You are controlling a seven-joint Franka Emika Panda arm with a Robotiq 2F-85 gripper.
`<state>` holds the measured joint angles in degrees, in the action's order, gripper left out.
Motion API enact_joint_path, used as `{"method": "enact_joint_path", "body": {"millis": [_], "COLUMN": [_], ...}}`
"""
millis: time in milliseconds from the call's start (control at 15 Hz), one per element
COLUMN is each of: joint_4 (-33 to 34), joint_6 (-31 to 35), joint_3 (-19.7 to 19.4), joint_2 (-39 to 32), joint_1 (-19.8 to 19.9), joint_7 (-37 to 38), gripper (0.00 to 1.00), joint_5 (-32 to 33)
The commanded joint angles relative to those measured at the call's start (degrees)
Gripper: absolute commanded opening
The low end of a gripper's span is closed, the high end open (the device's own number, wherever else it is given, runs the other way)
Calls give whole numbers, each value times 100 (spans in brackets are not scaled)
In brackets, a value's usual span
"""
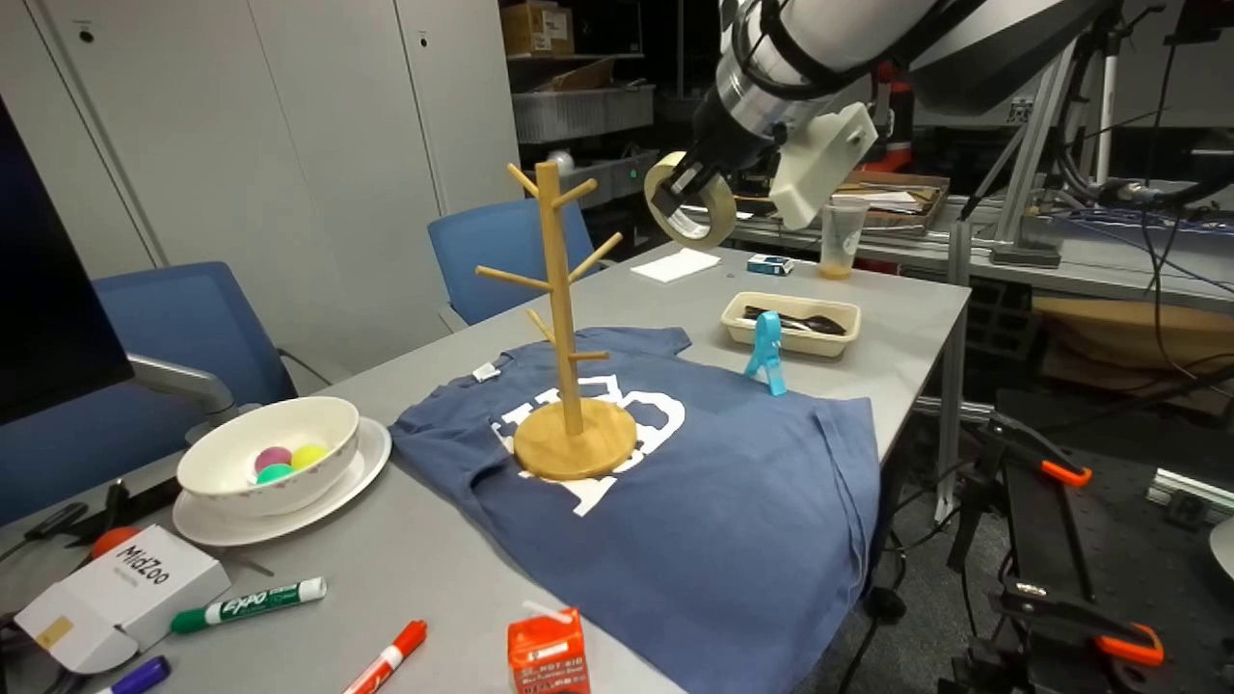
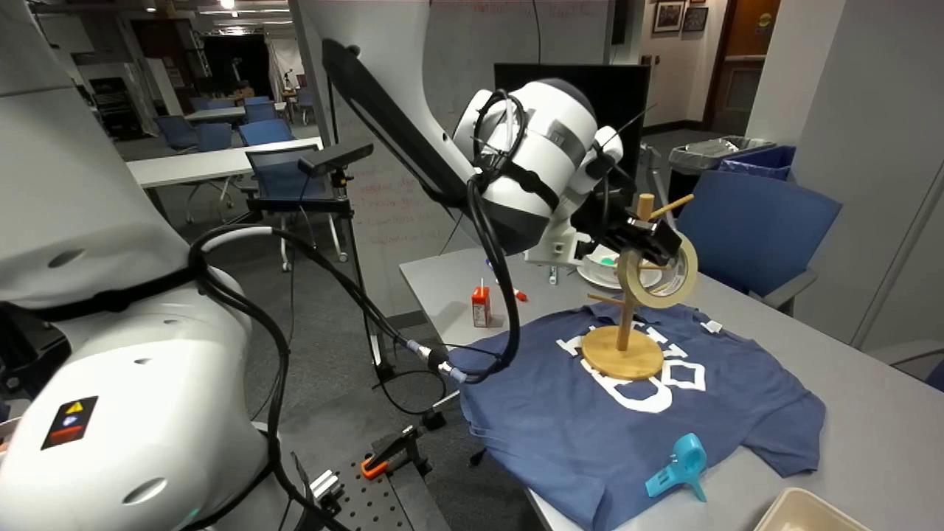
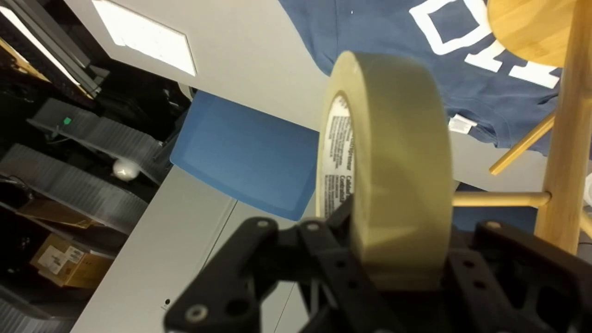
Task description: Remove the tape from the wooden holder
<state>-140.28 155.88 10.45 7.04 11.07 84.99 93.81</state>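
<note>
You've got the tape (image 1: 721,212) pinched in the gripper (image 1: 681,190), upper ctr in an exterior view, prob free of the wooden holder (image 1: 565,337), so draw farther from its pegs (image 1: 596,257) w/o twisting & lower gently

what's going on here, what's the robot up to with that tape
A robot arm holds a roll of tape in its jaws, up in the air near a wooden holder. The tape is clear of the pegs, so the removal looks done. The holder stands upright on a blue t-shirt spread over the table, and the tape is not yet set down.
</note>
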Motion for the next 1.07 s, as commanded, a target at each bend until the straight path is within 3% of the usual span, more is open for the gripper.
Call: {"method": "enact_joint_path", "body": {"millis": [0,467,1000], "joint_4": [-558,-1096,-831], "joint_6": [236,1145,1782], "joint_3": [-159,-713,-1060], "joint_2": [183,-164,-1060], "joint_1": [114,352,451], "joint_7": [492,1019,939], "gripper": [2,2,2], "joint_5": [135,371,277]}}
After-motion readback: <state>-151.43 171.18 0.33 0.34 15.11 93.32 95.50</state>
